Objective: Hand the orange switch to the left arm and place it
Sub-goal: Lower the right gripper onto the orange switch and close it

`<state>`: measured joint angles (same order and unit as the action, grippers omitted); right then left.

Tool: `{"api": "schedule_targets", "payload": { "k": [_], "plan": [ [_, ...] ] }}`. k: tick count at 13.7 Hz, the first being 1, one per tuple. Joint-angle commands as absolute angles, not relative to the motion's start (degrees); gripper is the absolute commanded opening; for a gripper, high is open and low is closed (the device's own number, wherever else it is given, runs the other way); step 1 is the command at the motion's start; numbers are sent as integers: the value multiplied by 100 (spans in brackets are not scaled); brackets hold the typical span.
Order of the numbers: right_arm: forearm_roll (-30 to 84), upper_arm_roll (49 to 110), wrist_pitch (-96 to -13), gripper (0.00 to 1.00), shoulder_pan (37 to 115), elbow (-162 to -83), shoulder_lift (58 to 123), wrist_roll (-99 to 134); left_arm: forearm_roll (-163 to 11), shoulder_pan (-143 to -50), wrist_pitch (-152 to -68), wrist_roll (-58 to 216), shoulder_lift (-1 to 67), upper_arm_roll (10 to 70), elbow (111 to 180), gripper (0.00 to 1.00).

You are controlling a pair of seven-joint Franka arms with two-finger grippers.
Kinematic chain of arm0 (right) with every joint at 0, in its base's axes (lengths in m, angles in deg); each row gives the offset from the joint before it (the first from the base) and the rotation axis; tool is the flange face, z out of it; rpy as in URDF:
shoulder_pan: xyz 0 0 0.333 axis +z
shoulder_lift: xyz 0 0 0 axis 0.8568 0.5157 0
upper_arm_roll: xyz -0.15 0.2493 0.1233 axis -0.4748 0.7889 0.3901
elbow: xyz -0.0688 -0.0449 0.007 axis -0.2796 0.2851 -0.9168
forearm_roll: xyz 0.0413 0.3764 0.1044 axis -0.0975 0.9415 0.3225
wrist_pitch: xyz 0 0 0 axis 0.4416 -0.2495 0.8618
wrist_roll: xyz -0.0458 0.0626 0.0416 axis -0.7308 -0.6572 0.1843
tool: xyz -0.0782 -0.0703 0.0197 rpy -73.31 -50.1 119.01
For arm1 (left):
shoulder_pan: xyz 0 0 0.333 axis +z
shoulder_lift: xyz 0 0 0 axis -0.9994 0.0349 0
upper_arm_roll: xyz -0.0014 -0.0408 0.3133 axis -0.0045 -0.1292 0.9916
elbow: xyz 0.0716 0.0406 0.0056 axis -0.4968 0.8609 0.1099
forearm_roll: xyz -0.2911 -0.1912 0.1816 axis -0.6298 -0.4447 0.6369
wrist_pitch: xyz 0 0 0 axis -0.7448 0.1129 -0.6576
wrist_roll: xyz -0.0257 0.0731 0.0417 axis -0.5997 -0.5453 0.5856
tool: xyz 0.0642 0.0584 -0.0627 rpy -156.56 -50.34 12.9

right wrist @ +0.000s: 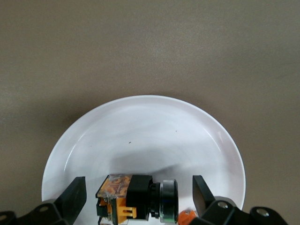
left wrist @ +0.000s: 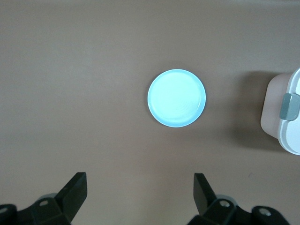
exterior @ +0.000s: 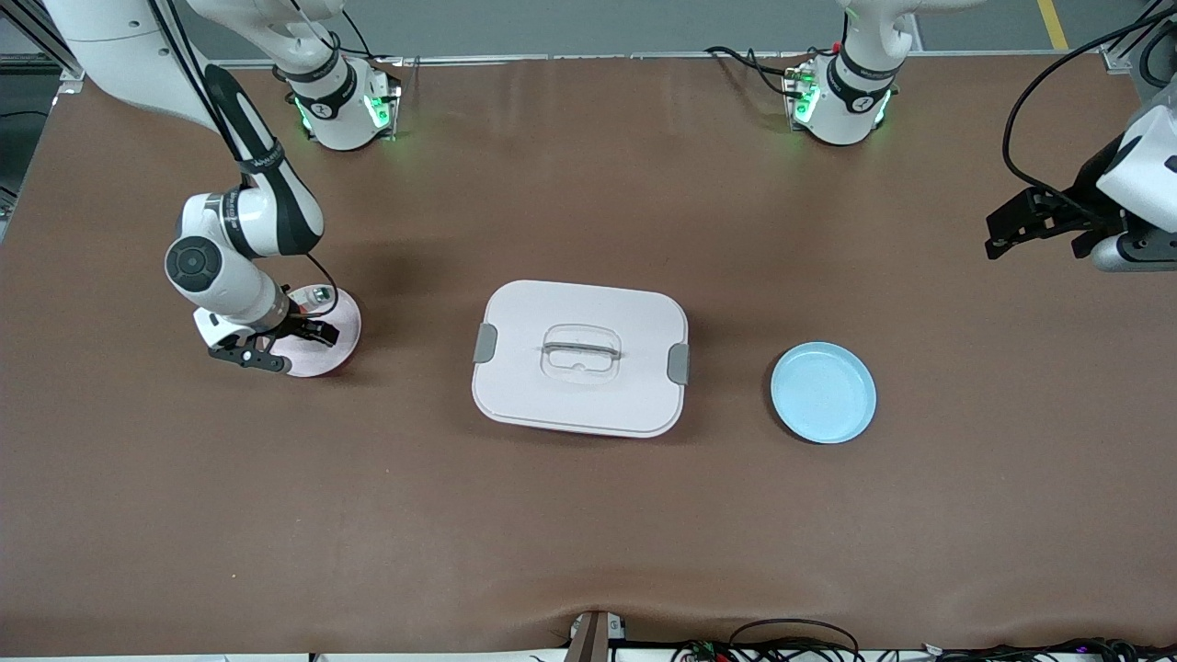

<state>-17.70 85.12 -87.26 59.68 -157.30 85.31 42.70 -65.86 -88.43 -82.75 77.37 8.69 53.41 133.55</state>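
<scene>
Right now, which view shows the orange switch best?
The right wrist view: the switch lies on the pink plate between the open right tool's fingers, black body and orange parts clear. In the front view the right arm hides it. The left wrist view lacks it, showing only the blue plate and box.

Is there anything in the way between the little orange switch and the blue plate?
Yes. The big white box sits on the table right between the pink plate, where the orange switch lies between the open fingers of the right hand, and the blue plate.
</scene>
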Motion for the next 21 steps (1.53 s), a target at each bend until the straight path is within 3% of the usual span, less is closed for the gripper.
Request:
{"api": "schedule_targets", "payload": {
  "k": [1,19,20,21],
  "plan": [
    [-1925,8557,-8819,100,5887,-15793,8558,4428,-6682,-8817,-8198,7634,866,5330,13280,100],
    [-1943,8566,-8740,100,5896,-15793,8646,4419,-6682,-8844,-8198,7634,839,5321,13271,100],
    [-1943,8566,-8731,84,5896,-15793,8637,4419,-6682,-8844,-8198,7634,839,5321,13271,100],
    [-1943,8574,-8722,58,5887,-15793,8637,4428,-6682,-8844,-8198,7634,839,5321,13271,100]
  ]
}}
